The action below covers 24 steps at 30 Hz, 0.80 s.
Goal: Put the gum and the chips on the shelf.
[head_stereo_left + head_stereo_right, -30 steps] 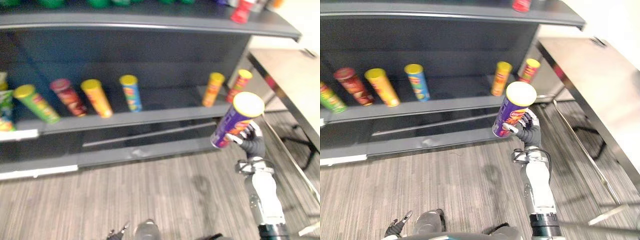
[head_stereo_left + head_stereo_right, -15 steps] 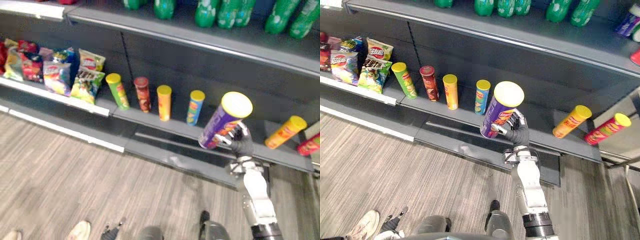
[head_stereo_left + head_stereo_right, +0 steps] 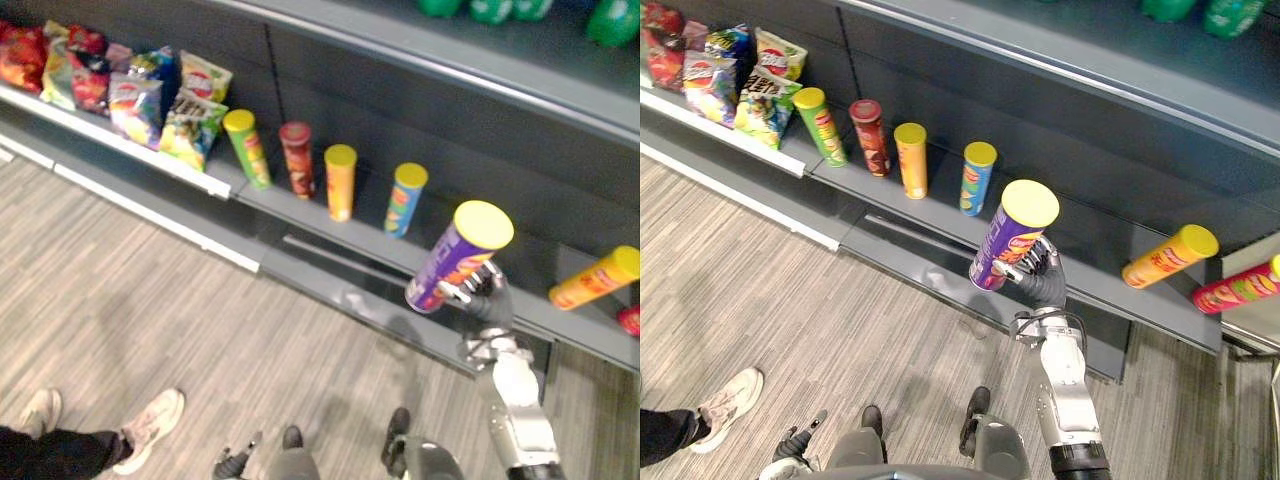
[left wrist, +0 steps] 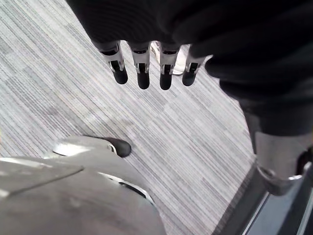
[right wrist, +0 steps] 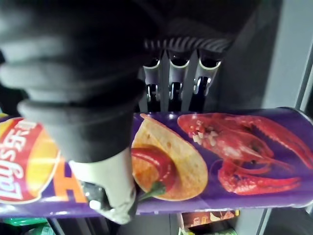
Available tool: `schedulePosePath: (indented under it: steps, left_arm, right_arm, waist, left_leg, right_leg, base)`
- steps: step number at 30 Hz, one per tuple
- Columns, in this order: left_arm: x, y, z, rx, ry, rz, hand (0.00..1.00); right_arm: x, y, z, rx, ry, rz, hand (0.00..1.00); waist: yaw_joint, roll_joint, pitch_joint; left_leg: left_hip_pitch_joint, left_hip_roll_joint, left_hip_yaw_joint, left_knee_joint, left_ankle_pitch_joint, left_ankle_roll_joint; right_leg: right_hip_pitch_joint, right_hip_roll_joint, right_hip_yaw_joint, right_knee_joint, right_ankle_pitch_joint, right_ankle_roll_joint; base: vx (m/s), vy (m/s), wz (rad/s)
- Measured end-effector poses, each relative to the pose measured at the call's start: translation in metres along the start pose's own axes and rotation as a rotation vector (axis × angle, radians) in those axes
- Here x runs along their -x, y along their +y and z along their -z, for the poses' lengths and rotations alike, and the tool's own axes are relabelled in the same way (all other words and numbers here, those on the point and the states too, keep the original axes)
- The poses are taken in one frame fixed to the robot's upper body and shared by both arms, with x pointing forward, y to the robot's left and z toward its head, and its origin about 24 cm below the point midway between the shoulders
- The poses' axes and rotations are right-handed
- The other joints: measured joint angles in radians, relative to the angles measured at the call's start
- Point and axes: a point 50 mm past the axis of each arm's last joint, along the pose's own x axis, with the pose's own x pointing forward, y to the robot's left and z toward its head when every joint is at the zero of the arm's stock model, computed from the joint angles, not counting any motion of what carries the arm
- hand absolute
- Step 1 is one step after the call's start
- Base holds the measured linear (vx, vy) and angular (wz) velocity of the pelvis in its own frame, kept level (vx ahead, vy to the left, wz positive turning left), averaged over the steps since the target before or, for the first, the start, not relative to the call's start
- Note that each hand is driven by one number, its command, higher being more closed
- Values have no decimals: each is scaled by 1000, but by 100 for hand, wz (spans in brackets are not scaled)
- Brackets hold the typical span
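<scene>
Camera swung leftward, goods unmoved: purple chips can [image 3: 1012, 235], clamped tilted in right hand [image 3: 1040, 280], aimed at shelf [image 3: 1095, 262] just beyond it for placing; left hand [image 4: 143, 68] slack, empty.

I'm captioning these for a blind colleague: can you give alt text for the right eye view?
The robot's right hand holds a purple chips can with a yellow lid, tilted, before a low grey shelf. The shelf holds a row of four cans, two more cans to the right and snack bags at far left.
</scene>
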Motion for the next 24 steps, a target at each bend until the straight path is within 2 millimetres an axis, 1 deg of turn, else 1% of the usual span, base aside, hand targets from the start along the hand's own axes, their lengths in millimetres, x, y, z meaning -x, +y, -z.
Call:
schedulePosePath:
  steps: [2,5,7,10,11,12,13,14,16,18,19,20,22,24]
  left_arm:
    - [1,-3,0,-29,-4,15,0]
    - [1,-6,-3,-65,-23,31,0]
    - [1,-7,-5,-77,-34,37,0]
    - [0,-13,-13,-105,-81,62,0]
    - [0,-18,-19,-114,-100,75,0]
    - [0,-19,-21,-116,-109,78,0]
    - [0,-23,-25,-117,-127,85,0]
    - [1,-26,-28,-116,-140,90,0]
    - [1,-37,-43,-109,-190,106,0]
    - [1,-42,-51,-106,-214,112,0]
    - [2,-46,-57,-105,-238,121,0]
    - [2,-49,-61,-104,-248,127,0]
    - [4,-56,-69,-113,-281,149,0]
    - [5,-60,-74,-113,-296,160,0]
  right_arm:
    - [-1,8,2,30,-4,-2,100]
    - [-5,6,6,79,8,26,100]
    - [-10,3,9,85,19,59,100]
    - [-27,-9,7,131,3,158,100]
    - [-39,-14,2,143,-16,213,100]
    - [-44,-16,0,150,-25,238,100]
    - [-53,-19,-7,149,-49,282,100]
    - [-58,-20,-11,145,-67,300,100]
    - [-80,-20,-33,130,-143,358,100]
    - [-92,-19,-44,115,-174,384,100]
    - [-100,-19,-54,106,-202,406,100]
    - [-105,-20,-59,99,-216,424,100]
    - [-120,-21,-80,75,-262,478,100]
    - [-126,-24,-91,70,-293,508,100]
  waist:
    - [3,0,0]
    - [2,1,1]
    - [0,7,4]
    - [1,23,13]
    - [2,40,32]
    - [3,47,38]
    - [7,61,48]
    - [10,66,57]
    - [9,90,107]
    - [9,92,128]
    - [10,95,144]
    - [10,99,156]
    - [14,111,186]
    - [23,120,200]
  left_leg:
    - [-1,-22,19,-2,3,3]
    - [-4,-37,41,-3,3,4]
    - [-18,-41,43,-3,4,6]
    - [-54,-46,47,-3,12,17]
    - [-59,-50,48,-2,19,18]
    - [-60,-50,49,-1,20,18]
    - [-75,-52,55,1,21,19]
    - [-75,-52,62,2,22,21]
    - [-95,-54,66,21,23,23]
    - [-116,-52,67,36,23,23]
    - [-132,-51,68,46,24,24]
    - [-140,-51,66,53,25,25]
    - [-165,-50,66,71,25,25]
    - [-181,-50,64,76,26,27]
  right_leg:
    - [18,-10,15,-65,48,10]
    - [21,-17,31,-107,82,18]
    - [16,-19,35,-113,89,19]
    - [-27,-23,42,-112,105,14]
    - [-35,-25,44,-110,111,12]
    - [-41,-27,46,-104,111,12]
    - [-58,-30,57,-90,111,12]
    - [-68,-31,63,-84,111,12]
    - [-94,-36,71,-66,111,12]
    - [-116,-36,77,-55,113,9]
    - [-134,-36,81,-47,114,8]
    - [-138,-36,82,-46,114,8]
    - [-161,-37,85,-43,122,-1]
    - [-173,-37,84,-43,125,-2]
  base:
    - [-16,151,-10]
    - [-37,86,-17]
    - [-67,37,-8]
    - [-84,-1,-3]
    - [-44,-8,-4]
    - [-73,-5,-7]
    - [-71,-2,-12]
    - [-76,-2,-17]
    - [-81,-8,-9]
    - [-55,-15,-3]
    - [-37,-15,-1]
    - [0,0,0]
    - [-34,0,-1]
    - [-4,-1,2]
